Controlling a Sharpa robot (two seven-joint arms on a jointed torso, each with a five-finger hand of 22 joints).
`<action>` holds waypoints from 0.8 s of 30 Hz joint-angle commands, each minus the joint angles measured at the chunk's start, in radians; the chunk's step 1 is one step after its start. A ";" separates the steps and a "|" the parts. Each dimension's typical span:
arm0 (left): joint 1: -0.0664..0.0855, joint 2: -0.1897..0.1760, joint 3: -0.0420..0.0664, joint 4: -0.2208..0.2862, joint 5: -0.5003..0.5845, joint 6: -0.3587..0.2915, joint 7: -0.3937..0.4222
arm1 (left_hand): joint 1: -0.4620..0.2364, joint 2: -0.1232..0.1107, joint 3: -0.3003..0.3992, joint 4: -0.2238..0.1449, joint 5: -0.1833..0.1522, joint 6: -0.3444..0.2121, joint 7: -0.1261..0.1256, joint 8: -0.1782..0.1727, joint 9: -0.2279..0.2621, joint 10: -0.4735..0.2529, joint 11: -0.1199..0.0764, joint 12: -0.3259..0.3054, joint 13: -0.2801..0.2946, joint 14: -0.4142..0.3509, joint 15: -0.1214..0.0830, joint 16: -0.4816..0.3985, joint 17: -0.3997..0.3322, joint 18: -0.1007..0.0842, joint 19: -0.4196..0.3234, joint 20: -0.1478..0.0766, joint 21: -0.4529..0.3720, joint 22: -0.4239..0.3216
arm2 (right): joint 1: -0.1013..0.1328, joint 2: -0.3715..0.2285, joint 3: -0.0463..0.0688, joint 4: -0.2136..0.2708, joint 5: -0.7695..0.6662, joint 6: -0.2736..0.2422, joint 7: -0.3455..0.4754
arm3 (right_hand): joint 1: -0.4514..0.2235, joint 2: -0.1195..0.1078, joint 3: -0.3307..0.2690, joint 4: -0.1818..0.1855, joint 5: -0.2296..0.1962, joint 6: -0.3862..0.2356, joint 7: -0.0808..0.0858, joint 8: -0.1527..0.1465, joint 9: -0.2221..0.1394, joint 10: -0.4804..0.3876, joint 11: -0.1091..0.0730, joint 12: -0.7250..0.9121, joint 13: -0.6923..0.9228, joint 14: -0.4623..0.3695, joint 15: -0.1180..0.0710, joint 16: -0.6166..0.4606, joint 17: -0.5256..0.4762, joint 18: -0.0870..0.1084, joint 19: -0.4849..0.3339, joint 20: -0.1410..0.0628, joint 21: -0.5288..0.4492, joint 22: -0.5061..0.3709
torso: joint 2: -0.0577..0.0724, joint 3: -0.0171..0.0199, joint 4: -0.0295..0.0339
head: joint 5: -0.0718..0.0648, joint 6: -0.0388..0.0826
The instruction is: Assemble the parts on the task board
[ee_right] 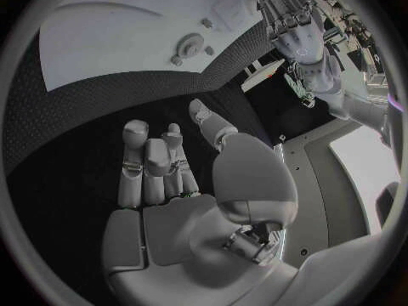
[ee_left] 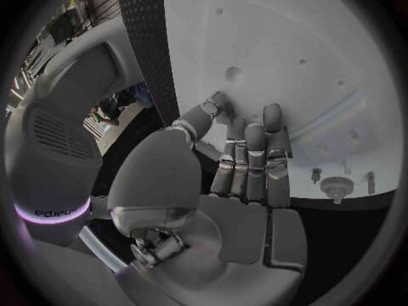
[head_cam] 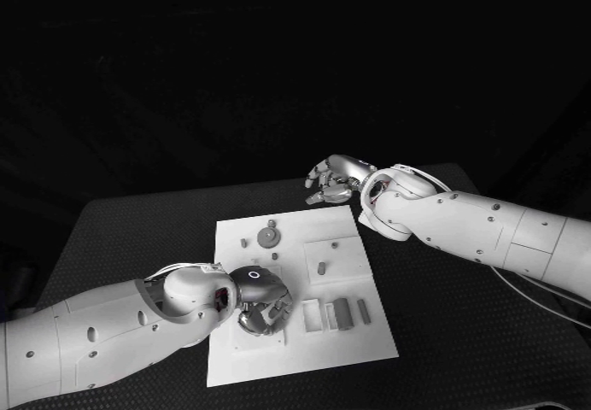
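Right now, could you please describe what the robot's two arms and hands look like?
Both arms are smooth white shells dotted with small dark screw holes. The right arm trails a thin pale cable near its elbow. Each ends in a silver, segmented, many-fingered hand: the left hand has a dark wrist cap with a small glowing ring, and the right hand sits behind a white cuff with a dark opening.

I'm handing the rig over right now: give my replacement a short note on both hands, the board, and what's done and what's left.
Left hand: over the near left part of the task board, fingers together and pointing down at it, nothing visibly held.
Right hand: above the table past the board's far edge, fingers curled, empty.
Gear-like part stands at the far left of the board; block parts lie near right.
Whether anything is assembled can't be told; treat the assembly as still to do.
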 commanded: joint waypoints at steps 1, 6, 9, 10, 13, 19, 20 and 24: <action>-0.001 0.001 0.000 0.001 0.015 0.014 0.009 | -0.005 -0.007 -0.003 0.001 -0.001 -0.010 -0.003 -0.006 -0.002 -0.009 -0.001 0.006 -0.002 -0.002 -0.001 0.003 -0.001 0.013 0.002 -0.001 0.003 0.022 | -0.001 0.001 0.000 0.000 -0.001 0.010 0.008 | -0.012 0.002 -0.004 0.003 0.006 -0.010 0.015 -0.004 0.001 -0.002 0.004 0.006 -0.001 -0.005 0.002 -0.001 0.001 0.030 0.000 -0.006 -0.005 0.008 | 0.000 -0.0001 0.0002 | 0.000 -0.001; -0.001 0.000 0.000 0.002 0.015 0.015 0.007 | -0.005 -0.011 -0.001 0.001 -0.001 -0.019 -0.004 -0.010 -0.005 -0.011 -0.001 0.007 -0.004 -0.003 -0.001 0.003 -0.002 0.014 0.002 -0.001 0.003 0.022 | -0.001 0.001 0.000 -0.001 -0.001 0.011 0.008 | -0.012 0.002 -0.003 0.003 0.006 -0.010 0.015 -0.004 0.001 -0.002 0.004 0.006 -0.001 -0.005 0.002 -0.001 0.001 0.030 0.000 -0.006 -0.005 0.008 | 0.000 -0.0001 0.0002 | -0.001 -0.002; -0.001 0.000 0.000 0.001 0.015 0.016 0.007 | -0.007 -0.014 0.000 0.001 -0.001 -0.023 -0.004 -0.012 -0.006 -0.011 -0.001 0.008 -0.004 -0.003 0.000 0.003 -0.002 0.014 0.002 -0.001 0.004 0.022 | -0.001 0.001 0.000 -0.001 0.000 0.011 0.008 | -0.012 0.002 -0.003 0.003 0.006 -0.010 0.015 -0.004 0.001 -0.002 0.004 0.007 -0.001 -0.005 0.002 -0.001 0.001 0.030 0.000 -0.006 -0.005 0.008 | 0.000 -0.0005 0.0003 | -0.001 -0.002; -0.001 0.000 0.000 0.001 0.016 0.017 0.007 | -0.007 -0.015 0.000 0.002 -0.001 -0.024 -0.004 -0.012 -0.007 -0.012 -0.001 0.008 -0.005 -0.003 0.000 0.003 -0.002 0.014 0.002 -0.001 0.004 0.022 | -0.001 0.001 0.000 -0.001 0.000 0.011 0.008 | -0.012 0.002 -0.003 0.003 0.006 -0.010 0.015 -0.004 0.001 -0.002 0.004 0.007 -0.001 -0.005 0.002 -0.001 0.001 0.030 0.000 -0.006 -0.005 0.008 | 0.000 -0.0006 0.0005 | -0.001 -0.002; -0.001 0.001 0.000 0.002 0.019 0.019 0.008 | -0.009 -0.018 0.000 0.003 -0.001 -0.027 -0.004 -0.014 -0.008 -0.012 -0.001 0.009 -0.005 -0.002 0.000 0.004 -0.003 0.014 0.002 -0.001 0.004 0.022 | -0.001 0.002 0.000 -0.002 0.000 0.011 0.008 | -0.013 0.002 -0.003 0.003 0.006 -0.010 0.015 -0.004 0.001 -0.002 0.004 0.007 -0.001 -0.005 0.002 -0.001 0.001 0.030 0.000 -0.006 -0.005 0.008 | 0.000 -0.0004 0.0004 | -0.001 -0.002; -0.001 0.001 0.000 0.002 0.017 0.018 0.011 | -0.010 -0.013 0.004 0.006 0.000 -0.019 -0.004 -0.008 -0.007 -0.011 -0.001 0.011 -0.007 -0.001 -0.001 0.006 -0.003 0.015 0.004 -0.001 0.005 0.023 | -0.001 0.002 0.000 -0.002 0.000 0.009 0.008 | -0.013 0.002 -0.003 0.003 0.006 -0.010 0.015 -0.004 0.001 -0.002 0.004 0.007 -0.002 -0.005 0.002 -0.001 0.001 0.030 0.000 -0.006 -0.006 0.008 | 0.000 -0.0004 0.0005 | -0.002 -0.002; -0.001 0.002 0.000 0.001 0.013 0.019 0.011 | -0.009 -0.010 0.006 0.006 0.000 -0.014 -0.004 -0.005 -0.006 -0.010 -0.001 0.012 -0.008 -0.001 -0.001 0.006 -0.003 0.015 0.004 -0.001 0.005 0.023 | -0.001 0.002 0.000 -0.002 0.000 0.009 0.008 | -0.013 0.002 -0.003 0.003 0.006 -0.010 0.015 -0.004 0.001 -0.002 0.004 0.007 -0.002 -0.005 0.002 -0.001 0.001 0.030 0.000 -0.006 -0.006 0.008 | 0.000 -0.0002 0.0006 | -0.002 0.000; -0.001 0.002 0.000 -0.003 0.005 0.018 0.010 | -0.002 0.005 0.013 0.005 0.000 0.008 -0.001 0.007 -0.003 -0.007 -0.003 0.016 -0.010 0.000 -0.002 0.008 -0.003 0.016 0.005 -0.002 0.007 0.023 | -0.001 0.002 0.000 -0.001 0.001 0.010 0.008 | -0.013 0.002 -0.003 0.003 0.006 -0.010 0.015 -0.004 0.001 -0.002 0.004 0.007 -0.002 -0.005 0.002 -0.001 0.001 0.030 0.000 -0.006 -0.006 0.008 | 0.000 0.0001 0.0009 | -0.002 0.000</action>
